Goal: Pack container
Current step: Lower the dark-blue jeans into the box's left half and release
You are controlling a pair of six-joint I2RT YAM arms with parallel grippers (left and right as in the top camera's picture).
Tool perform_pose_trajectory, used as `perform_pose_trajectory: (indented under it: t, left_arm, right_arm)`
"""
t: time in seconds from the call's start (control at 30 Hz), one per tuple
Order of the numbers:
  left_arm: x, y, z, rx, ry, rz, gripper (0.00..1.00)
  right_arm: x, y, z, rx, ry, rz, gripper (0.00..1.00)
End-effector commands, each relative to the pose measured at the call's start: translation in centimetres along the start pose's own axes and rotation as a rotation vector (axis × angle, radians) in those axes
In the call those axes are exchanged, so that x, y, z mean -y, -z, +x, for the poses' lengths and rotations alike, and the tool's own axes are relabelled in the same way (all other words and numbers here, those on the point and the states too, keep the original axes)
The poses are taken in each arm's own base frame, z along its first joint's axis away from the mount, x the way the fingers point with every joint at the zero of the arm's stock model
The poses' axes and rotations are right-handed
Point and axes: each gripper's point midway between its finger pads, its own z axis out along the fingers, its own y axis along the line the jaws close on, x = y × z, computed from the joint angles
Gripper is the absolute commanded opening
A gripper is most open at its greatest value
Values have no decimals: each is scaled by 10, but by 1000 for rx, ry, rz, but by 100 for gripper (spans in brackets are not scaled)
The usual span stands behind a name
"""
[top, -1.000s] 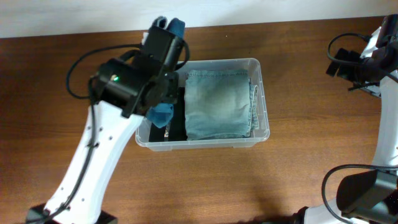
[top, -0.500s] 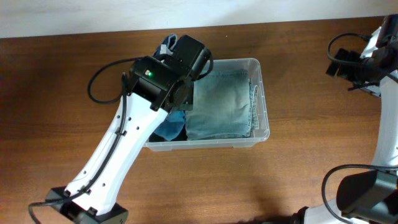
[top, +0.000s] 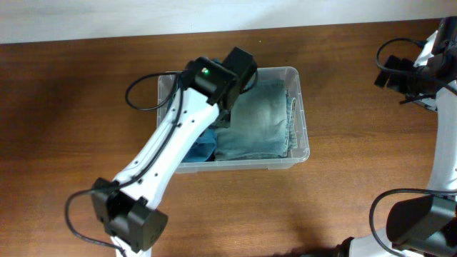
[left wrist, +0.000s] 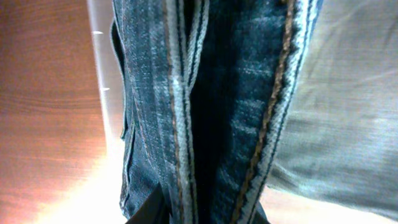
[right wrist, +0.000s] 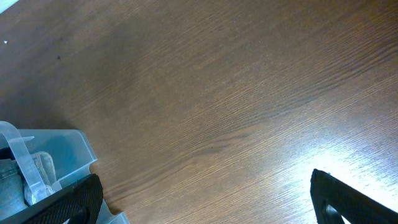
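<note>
Over the container (top: 250,165), the left claw (left wrist: 202,214) is clamping soft, floppy jeans (left wrist: 211,93); the right claw (right wrist: 208,202) is gaping. The rigid, slick container is likely inviting a rim grip.

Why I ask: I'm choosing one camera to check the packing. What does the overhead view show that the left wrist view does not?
Only the overhead view shows the whole container, the folded light jeans filling its right side, and the left arm reaching over it. Only the left wrist view shows the left gripper shut on the darker jeans, with their seams and brown stitching close up. Both show the two pairs of jeans, part of the container wall and the wooden table.
</note>
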Motion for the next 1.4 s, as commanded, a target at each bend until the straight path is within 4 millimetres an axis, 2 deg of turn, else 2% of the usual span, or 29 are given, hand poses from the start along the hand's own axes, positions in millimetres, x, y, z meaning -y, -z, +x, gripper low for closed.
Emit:
perform_pose_trajectory:
  t: [0.0,0.37,0.67,0.87,1.07,1.13,1.17,1.2,1.27,1.37]
  left_arm:
    - [-16,4,-18,80,56,-94,1]
    - [-23,-1,-25,112,117,-158,1]
    - [-16,-16,-28,95,103,-181,1]
    - [-6,-28,-29,77,99,-165,1]
    - [18,-49,-30,36,100,-102,2]
    - [21,-54,-31,35,100,-103,13]
    - [23,-57,-31,30,98,-102,15]
    - [26,-59,-29,20,92,-90,25]
    - [36,-61,-28,-1,60,-45,60]
    - [59,-60,-26,-27,-39,81,92]
  right_arm:
    - [2,4,-2,13,4,8,99]
    - [2,4,-2,13,5,8,99]
    - [2,4,-2,13,4,8,99]
    - [2,4,-2,13,4,8,98]
    - [2,4,-2,13,4,8,99]
    - [2,4,-2,13,4,8,99]
    - [2,4,-2,13,4,8,98]
    - [2,4,-2,13,4,8,98]
    - [2,4,-2,13,4,8,99]
    - [2,4,-2,13,4,8,98]
